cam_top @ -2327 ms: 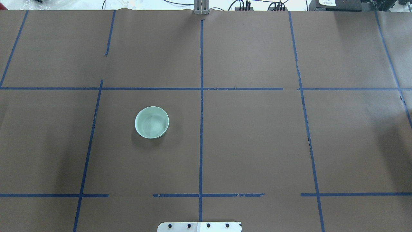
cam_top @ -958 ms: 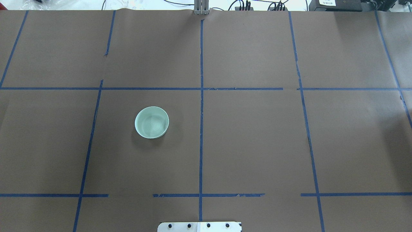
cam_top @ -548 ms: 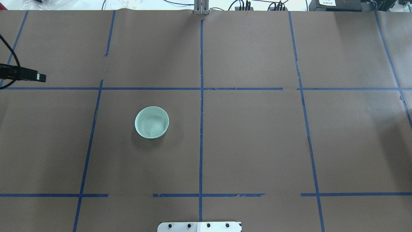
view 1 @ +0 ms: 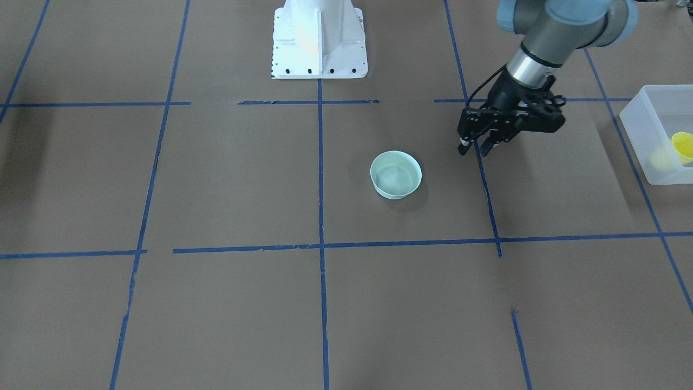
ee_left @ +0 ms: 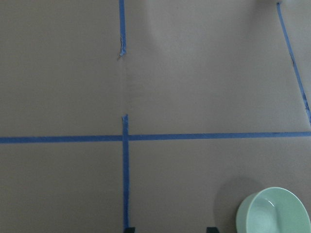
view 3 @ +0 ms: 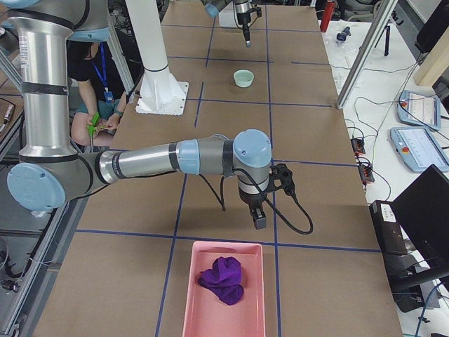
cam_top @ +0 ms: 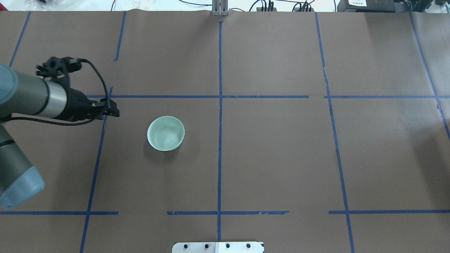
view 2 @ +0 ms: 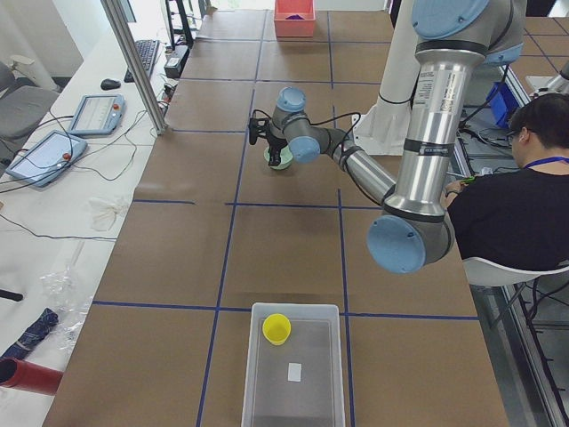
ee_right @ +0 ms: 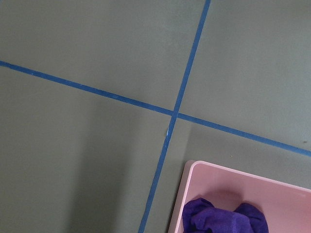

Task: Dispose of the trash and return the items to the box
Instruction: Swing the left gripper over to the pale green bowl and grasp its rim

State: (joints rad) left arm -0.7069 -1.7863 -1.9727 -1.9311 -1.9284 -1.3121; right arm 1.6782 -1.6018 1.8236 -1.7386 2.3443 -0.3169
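Note:
The pale mint-green bowl (cam_top: 165, 133) stands upright and empty left of the table's centre line; it also shows in the front view (view 1: 396, 174) and at the lower right of the left wrist view (ee_left: 273, 211). My left gripper (cam_top: 114, 112) is open and empty, hovering a short way from the bowl (view 1: 474, 150), not touching it. The yellow cup (view 1: 683, 146) sits inside the frosted box (view 1: 636, 135) at the table's left end (view 2: 276, 328). My right gripper (view 3: 259, 221) hangs near a pink tray; I cannot tell if it is open or shut.
A pink tray (view 3: 245, 309) holding a purple cloth (view 3: 221, 279) lies at the table's right end, also in the right wrist view (ee_right: 218, 182). Blue tape lines cross the brown table. The robot's white base (view 1: 318, 38) stands at the near edge. A seated person is beside it.
My left arm has come into the overhead view from the left edge and moved right toward the bowl. The bowl has not moved.

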